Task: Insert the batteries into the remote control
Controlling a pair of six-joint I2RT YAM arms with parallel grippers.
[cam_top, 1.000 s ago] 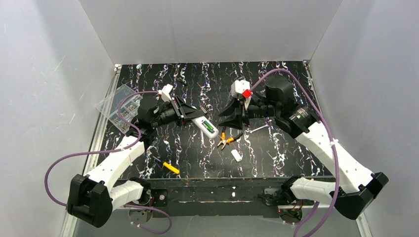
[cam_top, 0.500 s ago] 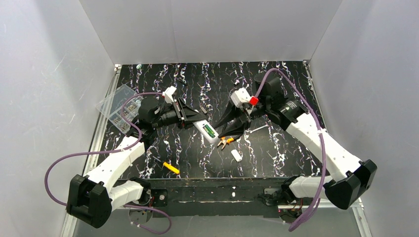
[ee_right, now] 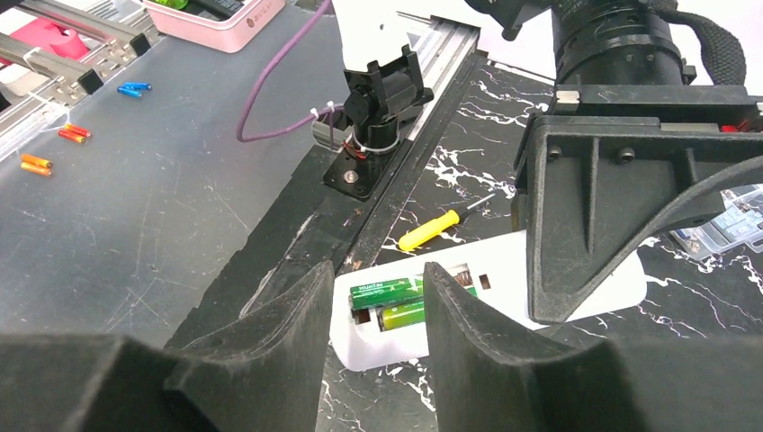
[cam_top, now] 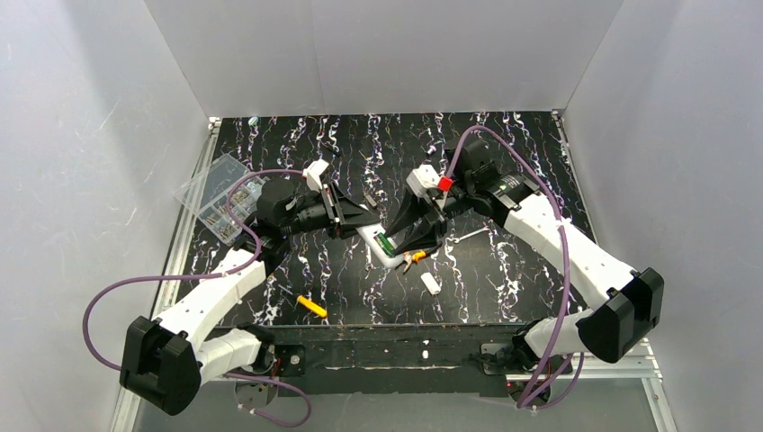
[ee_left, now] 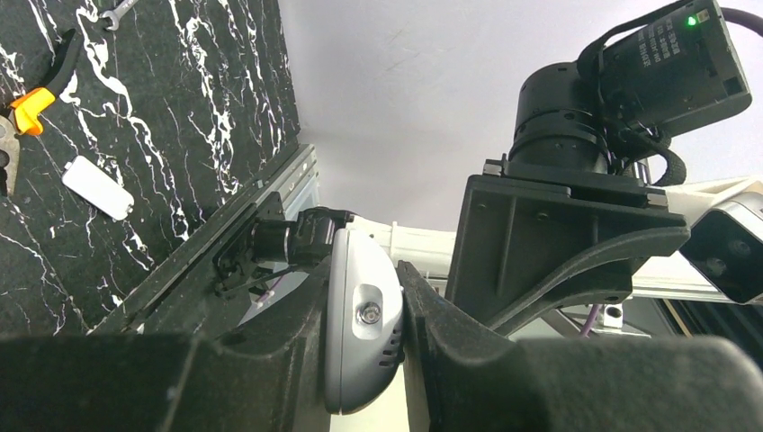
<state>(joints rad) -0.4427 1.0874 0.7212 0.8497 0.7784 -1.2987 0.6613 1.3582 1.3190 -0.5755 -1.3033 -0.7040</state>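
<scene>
The white remote control (cam_top: 378, 247) lies back side up with its battery bay uncovered. Two green batteries (cam_top: 385, 241) lie side by side in the bay. My left gripper (cam_top: 358, 220) is shut on the remote's far end; the left wrist view shows that end (ee_left: 360, 333) pinched between the fingers. My right gripper (cam_top: 407, 236) hovers open just above the bay end. In the right wrist view its gripper (ee_right: 378, 279) frames the batteries (ee_right: 389, 292) and the remote (ee_right: 371, 346), without touching them as far as I can see.
Orange-handled pliers (cam_top: 414, 258) lie just right of the remote, and a small loose white cover (cam_top: 431, 283) lies nearer me. A yellow-handled screwdriver (cam_top: 312, 307) is at the front left. A clear parts box (cam_top: 220, 193) sits at the left edge. A small spanner (cam_top: 466, 235) lies on the right.
My right gripper has swung left and down from mid-table to just over the remote's battery bay. My left gripper has shifted the remote slightly right and toward me.
</scene>
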